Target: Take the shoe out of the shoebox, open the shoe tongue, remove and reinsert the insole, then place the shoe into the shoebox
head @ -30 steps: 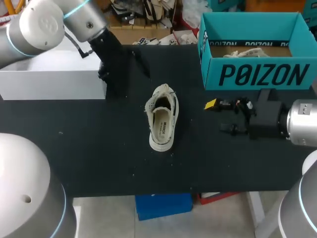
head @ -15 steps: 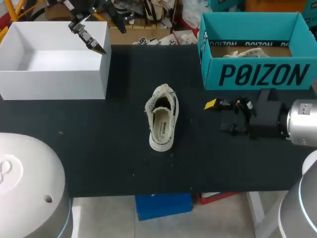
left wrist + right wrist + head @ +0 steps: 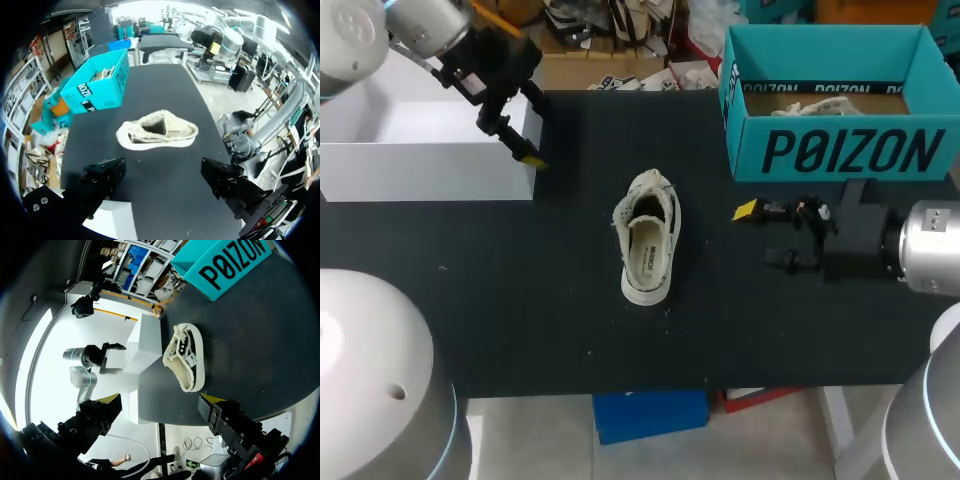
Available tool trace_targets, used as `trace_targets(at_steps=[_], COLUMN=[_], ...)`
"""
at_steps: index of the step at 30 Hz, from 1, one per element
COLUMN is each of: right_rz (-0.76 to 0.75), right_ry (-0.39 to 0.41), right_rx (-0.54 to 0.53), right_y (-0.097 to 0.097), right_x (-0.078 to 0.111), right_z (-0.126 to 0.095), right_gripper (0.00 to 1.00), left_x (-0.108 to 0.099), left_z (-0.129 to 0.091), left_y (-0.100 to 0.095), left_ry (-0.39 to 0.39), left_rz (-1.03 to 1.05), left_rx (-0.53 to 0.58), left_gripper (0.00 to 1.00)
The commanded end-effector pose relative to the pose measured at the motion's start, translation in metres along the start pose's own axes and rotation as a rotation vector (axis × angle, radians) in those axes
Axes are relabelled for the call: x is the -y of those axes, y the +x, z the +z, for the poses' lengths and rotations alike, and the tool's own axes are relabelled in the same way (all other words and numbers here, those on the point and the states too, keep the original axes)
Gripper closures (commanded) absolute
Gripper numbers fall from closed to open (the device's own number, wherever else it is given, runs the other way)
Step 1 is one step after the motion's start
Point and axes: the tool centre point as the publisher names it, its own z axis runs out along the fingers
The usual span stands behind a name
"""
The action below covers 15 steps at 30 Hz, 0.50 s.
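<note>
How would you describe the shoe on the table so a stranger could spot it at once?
Start at the black table, with a white box at its far left and a teal shoebox at its far right. The shoe lies on the bare top between them, nearer the front. It is a cream low sneaker, sole down; its neighbours are both square boxes.

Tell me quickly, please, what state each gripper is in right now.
Left gripper: open, holding nothing.
Right gripper: open, holding nothing.
</note>
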Motion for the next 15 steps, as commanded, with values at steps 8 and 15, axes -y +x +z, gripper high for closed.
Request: trace_targets(at_steps=[8,15], right_rz=[0.000,0.000], right_ry=[0.000,0.000], right_rx=[0.001,0.001], right_y=[0.000,0.000], right_x=[0.000,0.000], right_z=[0.001,0.001], right_gripper=[0.00,0.00], left_x=[-0.029,-0.032], left_z=[0.010,0.000], left_y=[0.018,0.023], left_ry=[0.111,0.156], left_rz=[-0.042,0.033], left_rx=[0.141,0.147], left_gripper=[0.00,0.00])
